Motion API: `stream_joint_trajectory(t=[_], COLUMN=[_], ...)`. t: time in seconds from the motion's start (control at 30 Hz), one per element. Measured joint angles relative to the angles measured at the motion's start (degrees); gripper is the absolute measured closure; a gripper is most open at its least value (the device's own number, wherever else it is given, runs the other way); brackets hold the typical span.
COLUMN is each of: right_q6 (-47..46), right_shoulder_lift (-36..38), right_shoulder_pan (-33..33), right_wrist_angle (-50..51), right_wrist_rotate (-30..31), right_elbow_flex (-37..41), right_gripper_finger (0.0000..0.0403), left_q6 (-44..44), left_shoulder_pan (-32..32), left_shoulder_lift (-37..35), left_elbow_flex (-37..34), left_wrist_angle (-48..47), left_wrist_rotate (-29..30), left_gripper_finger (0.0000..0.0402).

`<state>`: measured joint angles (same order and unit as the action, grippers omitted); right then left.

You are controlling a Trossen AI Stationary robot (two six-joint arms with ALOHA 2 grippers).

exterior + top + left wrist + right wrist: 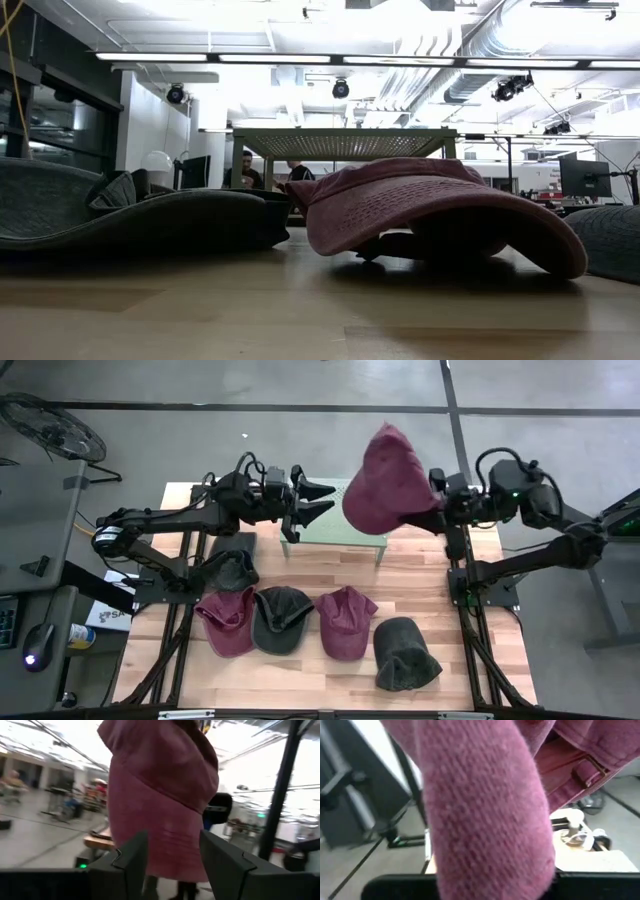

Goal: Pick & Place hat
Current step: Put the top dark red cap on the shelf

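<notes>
A maroon hat (385, 485) is up in the air over the far middle of the table, at my right gripper (436, 510), which is shut on it. In the right wrist view its cloth (485, 810) covers the middle and upper right, with the back strap (582, 770) showing. My left gripper (332, 498) is open and also raised. It points toward the hat from the table's left with a gap between them. In the left wrist view the hat (160, 795) hangs ahead of the spread fingers (172, 855). My right gripper holds the maroon hat by its right-hand edge (428, 508), reaching in level from the table's right. The hat is lifted clear of the table and bulges out to the left of the fingers. The cloth hides the fingers in the wrist view, so the kind of hold cannot be told.
A pale green mesh stand (340, 528) sits under the raised hat at the table's far middle. Several caps lie on the wood: a dark one (228, 570), a maroon one (228, 622), a dark one (282, 620), a maroon one (345, 622) and a dark one (405, 655).
</notes>
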<state>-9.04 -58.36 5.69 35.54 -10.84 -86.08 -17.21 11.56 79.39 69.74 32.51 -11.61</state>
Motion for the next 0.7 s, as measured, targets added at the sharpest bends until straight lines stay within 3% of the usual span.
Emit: stream_joint_trajectory(t=[0.2, 0.57, 0.7], right_q6=[4.8, 8.9, 10.6], right_shoulder_lift=[-0.4, -0.5, -0.5], right_shoulder_pan=[2.5, 5.6, 6.4], right_wrist_angle=[3.5, 7.1, 9.0], right_wrist_rotate=[-9.9, -21.5, -22.3], right_elbow_flex=[0.0, 0.0, 0.0], right_gripper_finger=[0.0397, 0.0398, 0.0398], left_q6=[-3.9, -7.1, -8.2], left_shoulder_pan=[0.9, 1.2, 1.2], left_shoulder_lift=[3.2, 6.0, 6.1], left_elbow_flex=[0.0, 0.0, 0.0], left_wrist_angle=[0.1, -1.5, -2.2], left_wrist_rotate=[-8.2, -10.5, -13.9], left_gripper_finger=[0.0227, 0.0226, 0.0226])
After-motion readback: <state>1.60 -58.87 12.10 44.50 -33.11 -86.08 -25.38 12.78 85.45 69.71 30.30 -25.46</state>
